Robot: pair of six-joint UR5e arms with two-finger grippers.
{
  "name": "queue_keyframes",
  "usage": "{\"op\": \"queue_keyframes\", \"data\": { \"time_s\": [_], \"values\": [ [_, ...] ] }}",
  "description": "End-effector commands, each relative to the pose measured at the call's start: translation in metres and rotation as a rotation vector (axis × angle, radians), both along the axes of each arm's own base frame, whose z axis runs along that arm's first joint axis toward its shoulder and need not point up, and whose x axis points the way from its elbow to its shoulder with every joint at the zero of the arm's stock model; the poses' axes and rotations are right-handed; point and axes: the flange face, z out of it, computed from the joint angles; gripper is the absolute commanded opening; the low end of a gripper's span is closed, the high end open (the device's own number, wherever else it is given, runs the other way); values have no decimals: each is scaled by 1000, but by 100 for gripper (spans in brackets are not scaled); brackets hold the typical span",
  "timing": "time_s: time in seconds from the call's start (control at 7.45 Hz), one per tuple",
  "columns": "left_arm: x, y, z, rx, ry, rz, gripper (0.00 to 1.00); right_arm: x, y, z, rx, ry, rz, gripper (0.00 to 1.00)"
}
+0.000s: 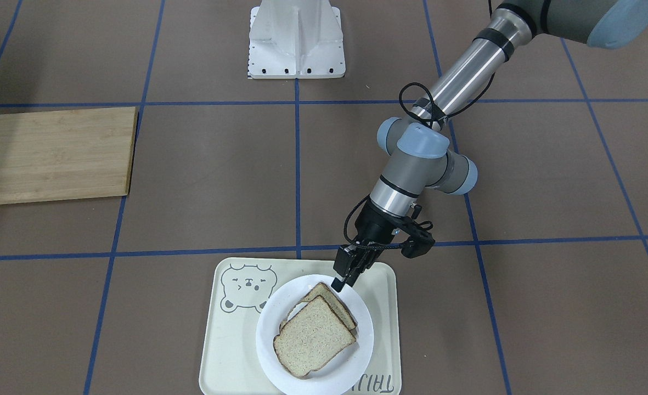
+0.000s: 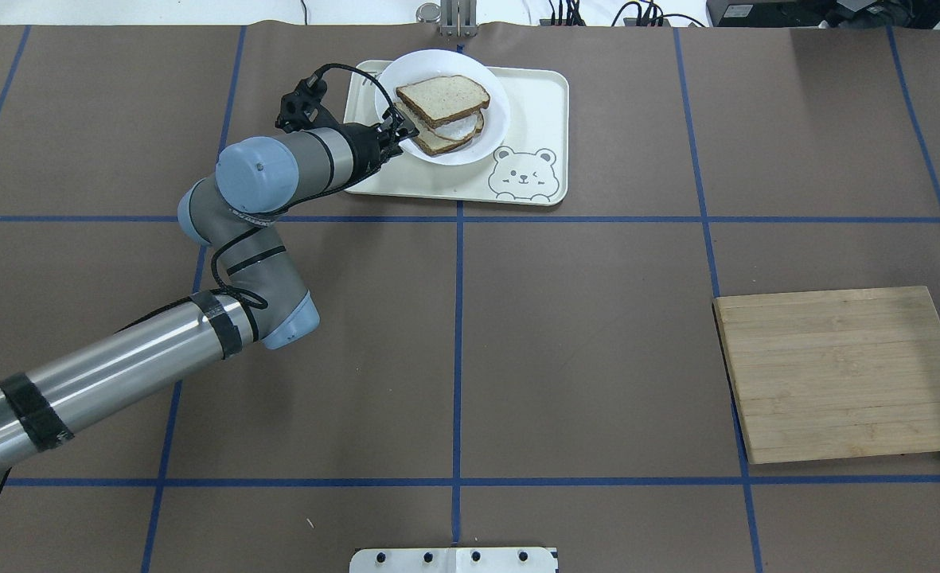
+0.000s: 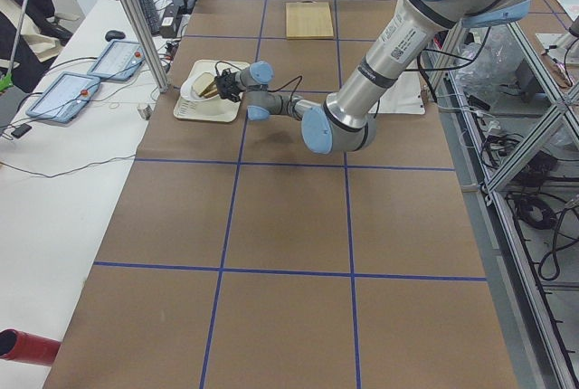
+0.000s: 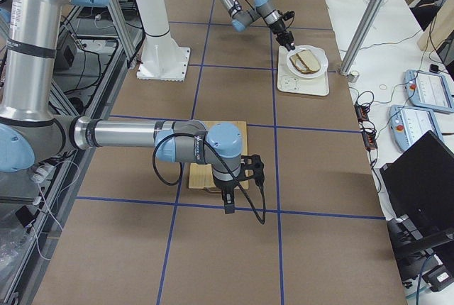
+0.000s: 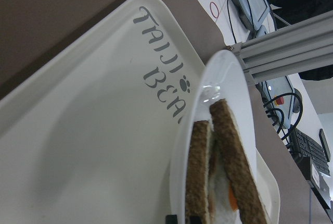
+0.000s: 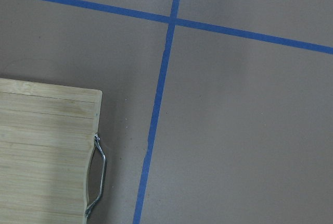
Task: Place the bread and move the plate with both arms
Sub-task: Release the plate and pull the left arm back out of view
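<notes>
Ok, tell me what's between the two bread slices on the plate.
A fried egg. The left wrist view shows its white and a bit of orange sandwiched between the top slice and the bottom slice. The overhead view shows its white edge.

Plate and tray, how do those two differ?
The plate is round and plain white; the tray is rectangular, cream, with a bear drawing. The plate is smaller and is on the tray. The plate holds stacked bread slices; the tray holds only the plate. Both are pale with raised rims.
</notes>
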Motion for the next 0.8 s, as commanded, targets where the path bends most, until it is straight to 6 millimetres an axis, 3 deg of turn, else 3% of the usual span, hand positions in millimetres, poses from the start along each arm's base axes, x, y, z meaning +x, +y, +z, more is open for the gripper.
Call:
{"op": "queue_keyframes", "data": {
  "time_s": [0.0,0.27,0.4,0.54,0.67],
  "values": [
    [-25,32,-3,29,-41,93,98,1,0,0,0,-2,2,100],
    [-52,58,5,98,-59,223,98,3,1,0,0,2,8,100],
    [-76,64,9,180,-157,288,98,7,3,1,-3,1,19,100],
    [-120,56,6,212,-268,344,98,12,8,5,-27,3,44,100],
    [-169,57,23,269,-405,406,98,14,13,8,-35,3,53,100]
  ]
}}
